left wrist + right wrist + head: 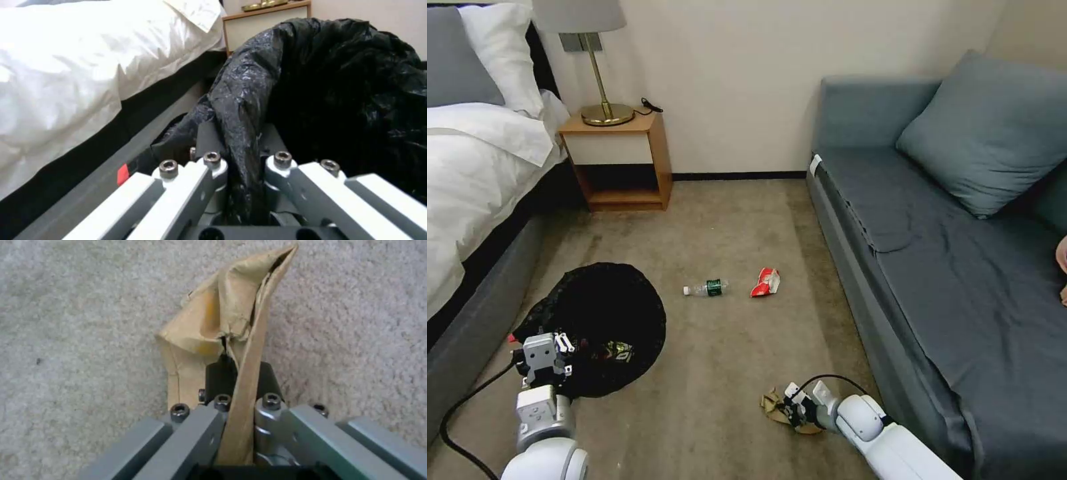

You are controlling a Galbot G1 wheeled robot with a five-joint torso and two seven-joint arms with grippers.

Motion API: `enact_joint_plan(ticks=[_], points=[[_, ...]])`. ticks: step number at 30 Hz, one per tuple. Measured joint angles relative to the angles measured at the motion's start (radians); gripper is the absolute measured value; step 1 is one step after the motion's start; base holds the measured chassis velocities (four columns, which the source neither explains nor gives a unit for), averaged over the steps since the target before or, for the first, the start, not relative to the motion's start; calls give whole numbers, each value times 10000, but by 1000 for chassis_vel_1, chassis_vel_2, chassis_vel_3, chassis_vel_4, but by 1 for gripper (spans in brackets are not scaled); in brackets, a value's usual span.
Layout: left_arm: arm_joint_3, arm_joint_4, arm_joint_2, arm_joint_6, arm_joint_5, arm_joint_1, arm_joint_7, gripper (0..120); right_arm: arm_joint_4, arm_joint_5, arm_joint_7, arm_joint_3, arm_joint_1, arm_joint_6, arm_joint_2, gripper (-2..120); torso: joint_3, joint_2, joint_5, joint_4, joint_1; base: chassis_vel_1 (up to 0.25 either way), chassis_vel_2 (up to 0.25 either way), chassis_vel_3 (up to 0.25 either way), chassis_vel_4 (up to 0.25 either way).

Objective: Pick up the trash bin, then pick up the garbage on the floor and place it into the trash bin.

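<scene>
The right gripper [790, 408] was low over the floor [720, 373] at about five o'clock in the head view, its jaws clamped on a fold of the crumpled brown paper bag [774, 407]. In the right wrist view the bag [222, 330] ran straight out between the fingers [222, 380], pinched along one creased edge, with the rest of it fanning forward over the carpet. To do this step well, I judged the grip should stay firm on that thin fold, and the lift should be slow and straight up so the paper did not tear or slip out.

The left gripper [547, 357] sat at about eight o'clock, closed on the near rim of the trash bin [600, 320]; the left wrist view showed the black liner [242, 110] squeezed between its fingers [209, 136]. The bin lay well to the nine o'clock side of the held bag, with a gold packet [619, 349] already inside. The bottle [707, 288] and the red wrapper [766, 282] lay farther off on the carpet, toward twelve o'clock from the right gripper, just beside each other
</scene>
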Motion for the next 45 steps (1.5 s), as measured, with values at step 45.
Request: enact_joint_plan(ticks=[45], points=[[375,658,-291,276,381,-779,-53,4,-576,4171,1131,-3619,7635,-1246,2988,0,0,-1,-4,2,1,0,0,0,0]])
